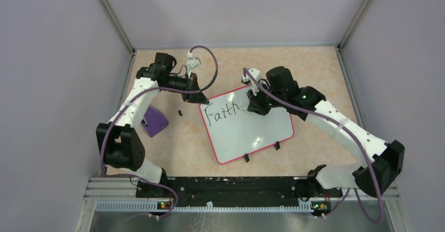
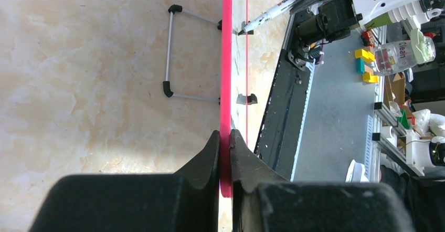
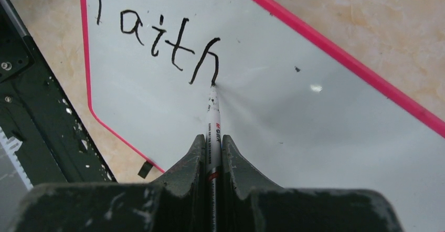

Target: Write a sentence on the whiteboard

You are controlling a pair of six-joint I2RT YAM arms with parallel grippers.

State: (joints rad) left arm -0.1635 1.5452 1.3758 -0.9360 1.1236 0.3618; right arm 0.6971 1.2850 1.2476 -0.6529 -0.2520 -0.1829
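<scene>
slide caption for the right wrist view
Right gripper pinches a marker, its tip on the whiteboard at the h of the word "Faith".

Pale lilac walls (image 1: pixel 47 59); beige marbled tabletop (image 1: pixel 315 74); metal corner posts (image 1: pixel 113 17).

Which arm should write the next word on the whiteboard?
Right: the right gripper holds the marker, tip at the end of Faith; the left gripper is clamped on the whiteboard edge.

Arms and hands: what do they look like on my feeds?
The left arm and right arm both have white link shells, black joint housings and a purple cable running alongside. A green light glows on the right arm. The left hand and right hand are matte black with wedge-shaped fingers, and the right one's are flecked with white.
</scene>
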